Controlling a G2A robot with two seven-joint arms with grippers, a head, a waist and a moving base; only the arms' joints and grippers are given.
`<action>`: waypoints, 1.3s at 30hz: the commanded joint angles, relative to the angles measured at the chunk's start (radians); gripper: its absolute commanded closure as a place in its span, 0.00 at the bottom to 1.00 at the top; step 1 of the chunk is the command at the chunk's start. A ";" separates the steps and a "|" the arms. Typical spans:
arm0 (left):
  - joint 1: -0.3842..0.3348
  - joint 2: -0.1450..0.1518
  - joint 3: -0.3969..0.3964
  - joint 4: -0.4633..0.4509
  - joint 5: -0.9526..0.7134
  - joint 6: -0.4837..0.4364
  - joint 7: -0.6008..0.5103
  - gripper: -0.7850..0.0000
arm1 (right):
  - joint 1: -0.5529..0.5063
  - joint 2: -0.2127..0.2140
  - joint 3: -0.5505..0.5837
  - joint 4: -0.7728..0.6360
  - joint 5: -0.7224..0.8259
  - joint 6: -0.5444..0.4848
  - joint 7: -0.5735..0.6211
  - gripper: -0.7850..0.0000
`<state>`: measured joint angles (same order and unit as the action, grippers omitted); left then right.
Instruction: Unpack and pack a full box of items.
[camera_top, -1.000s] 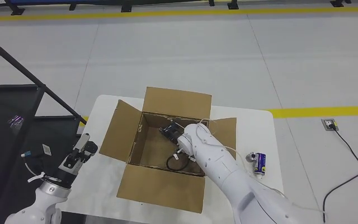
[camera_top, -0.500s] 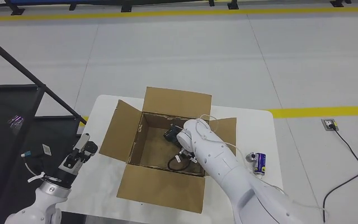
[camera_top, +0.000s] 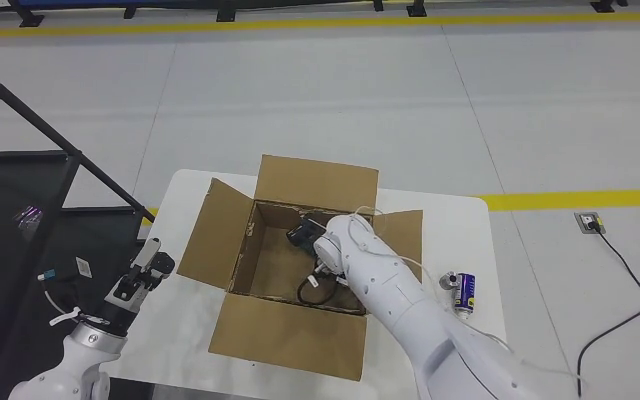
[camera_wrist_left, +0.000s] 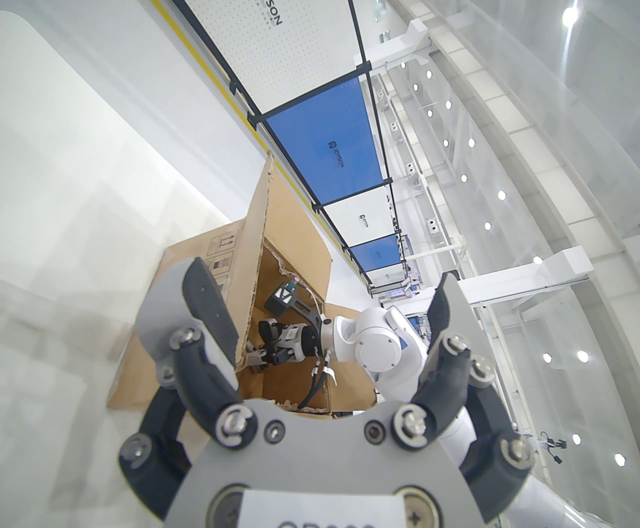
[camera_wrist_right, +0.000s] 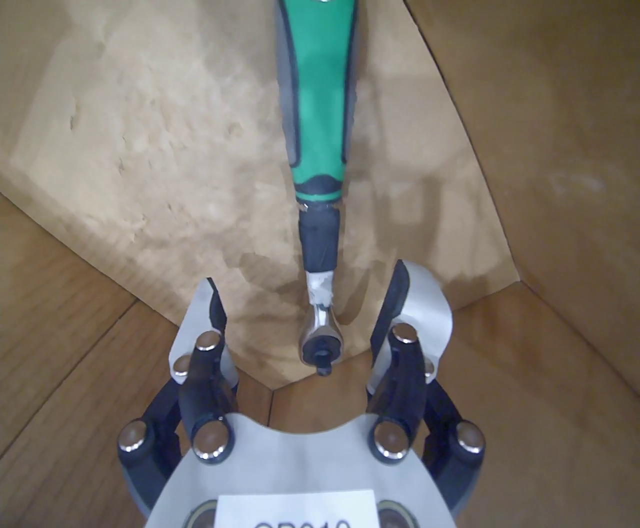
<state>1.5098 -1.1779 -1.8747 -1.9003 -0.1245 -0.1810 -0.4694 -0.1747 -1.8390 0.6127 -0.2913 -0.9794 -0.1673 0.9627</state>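
Cardboard box (camera_top: 318, 178) sits mid-table on the white table (camera_top: 440, 215), all four flaps folded out. The right arm reaches down into it. The right gripper (camera_wrist_right: 306, 285) is released, jaws spread to either side of the metal head of a green-handled ratchet (camera_wrist_right: 320, 100), not touching it. The ratchet lies flat on the brown paper lining the box floor. The left gripper (camera_wrist_left: 320, 280) hangs off the table's near-left edge, jaws spread, holding nothing. A small can (camera_top: 463, 291) lies on the table right of the box.

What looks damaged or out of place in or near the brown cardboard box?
A small blue-and-white can appears to lie on its side on the white table, beside the brown cardboard box. Inside the box, the green-handled ratchet wrench has ragged, torn-looking wrapping at its neck.
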 joint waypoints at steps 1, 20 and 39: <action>0.000 0.000 0.000 0.000 0.000 0.000 0.000 0.00 | -0.004 -0.004 -0.001 0.011 -0.006 0.028 -0.021 0.46; 0.000 0.000 0.000 0.000 0.000 0.000 0.000 0.00 | -0.026 -0.023 0.024 0.086 0.008 0.094 -0.202 0.55; 0.000 0.000 0.000 0.000 0.000 0.000 0.000 0.00 | -0.025 -0.035 0.030 0.094 -0.011 0.097 -0.201 1.00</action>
<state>1.5098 -1.1779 -1.8747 -1.9003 -0.1245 -0.1810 -0.4694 -0.2015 -1.8739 0.6416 -0.1976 -0.9901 -0.0725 0.7646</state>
